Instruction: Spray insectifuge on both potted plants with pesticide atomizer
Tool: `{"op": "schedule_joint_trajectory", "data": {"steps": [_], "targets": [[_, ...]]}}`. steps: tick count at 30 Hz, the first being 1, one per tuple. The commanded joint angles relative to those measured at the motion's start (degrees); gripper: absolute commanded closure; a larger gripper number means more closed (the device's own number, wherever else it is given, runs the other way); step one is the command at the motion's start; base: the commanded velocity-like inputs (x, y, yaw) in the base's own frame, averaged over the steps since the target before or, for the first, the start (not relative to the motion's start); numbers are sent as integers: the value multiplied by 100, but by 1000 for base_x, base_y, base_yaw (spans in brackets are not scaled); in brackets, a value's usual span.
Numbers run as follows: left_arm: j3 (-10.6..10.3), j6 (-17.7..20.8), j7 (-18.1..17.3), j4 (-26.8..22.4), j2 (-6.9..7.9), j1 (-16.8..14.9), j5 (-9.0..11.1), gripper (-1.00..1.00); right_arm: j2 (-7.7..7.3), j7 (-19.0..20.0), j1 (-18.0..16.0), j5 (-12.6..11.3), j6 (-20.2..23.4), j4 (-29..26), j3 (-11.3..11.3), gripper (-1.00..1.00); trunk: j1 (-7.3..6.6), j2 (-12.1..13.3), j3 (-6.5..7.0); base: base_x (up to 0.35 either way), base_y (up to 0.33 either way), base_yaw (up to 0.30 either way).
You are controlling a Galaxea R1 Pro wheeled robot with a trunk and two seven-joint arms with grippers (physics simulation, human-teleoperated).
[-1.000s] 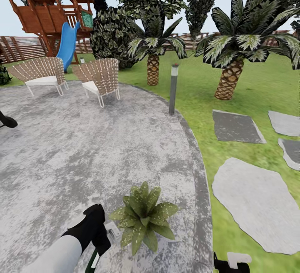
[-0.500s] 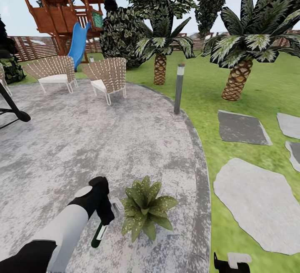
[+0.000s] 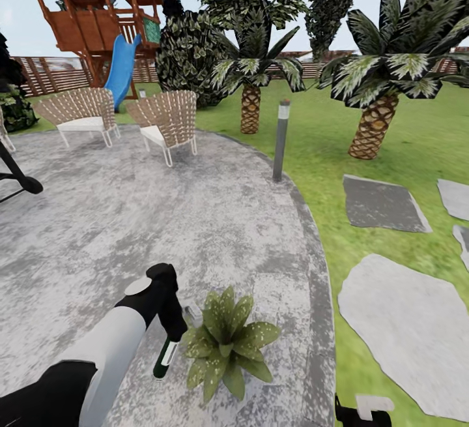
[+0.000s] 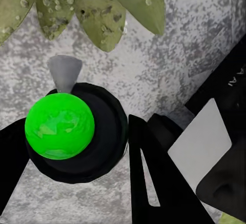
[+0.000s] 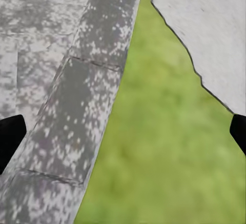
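Left gripper (image 3: 170, 336): fingers clamped on the pesticide atomizer (image 3: 165, 356), which hangs below the gripper with its dark green body and white label band pointing down toward the patio (image 3: 130, 231). In the left wrist view the atomizer (image 4: 60, 125) sits between the two dark fingers (image 4: 154, 183), seen end-on as a bright green round end inside a black ring, with a grey nozzle cone aimed at speckled leaves.

Potted plant (image 3: 227, 342): just beside the left gripper, on its inner side toward the patio's edge; leaf tips nearly meet the bottle. Same leaves appear beyond the nozzle in the left wrist view (image 4: 97, 3).

Right gripper (image 5: 123, 142): fingertips wide apart, nothing between them. Beneath it, the patio's dark stone border (image 5: 87, 96), a strip of lawn (image 5: 159, 147) and a pale stepping stone (image 5: 205, 24).

Farther out: two wicker chairs (image 3: 163, 120), a grey post light (image 3: 280, 140), palms (image 3: 374, 88), a wooden play tower with blue slide (image 3: 124, 65), slatted fence (image 3: 52, 72).
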Motion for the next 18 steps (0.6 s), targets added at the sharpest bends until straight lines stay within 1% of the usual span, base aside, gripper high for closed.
{"op": "schedule_joint_trajectory", "data": {"steps": [1,2,3,4,5,6,7,9,12,16,18], "targets": [[-11,57,-49,-4,-5,-2,-33,100,1,-27,-5,61,-20,9,-29,-100,2,-2,-5,179,0,0],[-77,58,-52,-2,-8,-2,-34,100,1,-27,-5,61,-21,9,-29,-100,2,-2,-5,92,0,0],[-226,59,-56,0,-9,-2,-32,100,1,-27,-5,61,-22,9,-29,-100,2,-2,-5,47,0,0],[-418,60,-77,-4,-10,-2,-26,100,0,-27,-5,61,-19,9,-29,-100,2,-2,-5,24,0,0],[-528,60,-144,-5,-18,-4,-26,100,0,-27,-5,61,-19,9,-29,-100,2,-2,-5,15,0,0],[-641,58,-332,-17,-66,-14,-34,100,0,-27,-5,61,-20,9,-29,-100,2,-2,-5,8,0,0],[-694,56,-448,-39,-95,-40,-44,100,0,-27,-5,61,-21,9,-29,-100,2,-2,-5,5,0,0],[-863,59,-681,-107,-141,-200,-195,100,1,-27,-5,61,-21,9,-29,-100,2,-2,-5,1,0,0],[-914,58,-764,-120,-136,-228,-242,100,1,-27,-5,61,-20,9,-29,-100,2,-2,-5,0,0,0],[-941,46,-761,-112,-56,-158,-249,100,1,-27,-5,61,-22,9,-29,-100,2,-2,-5,0,0,0],[-953,47,-731,-106,-47,-145,-249,100,6,-27,-5,61,-22,9,-29,-100,2,-2,-5,0,0,97]]}}
